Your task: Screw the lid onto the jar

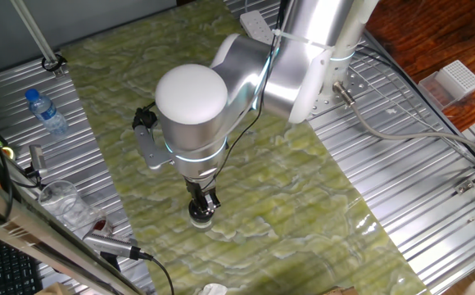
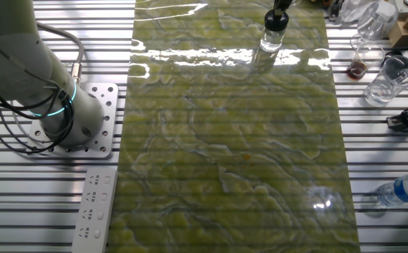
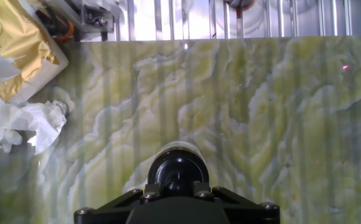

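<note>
Claw tips hidden on lid, jar body mostly hidden

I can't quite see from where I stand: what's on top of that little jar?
A black lid sits on the jar, and the gripper reaches down onto it from above. The jar's mouth is covered, so whether the lid is threaded on cannot be seen.

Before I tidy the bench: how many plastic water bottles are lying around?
1 for certain: the blue-capped water bottle standing on the metal slats, at the table's edge beside the green mat. Others may be hidden behind the arm.
</note>
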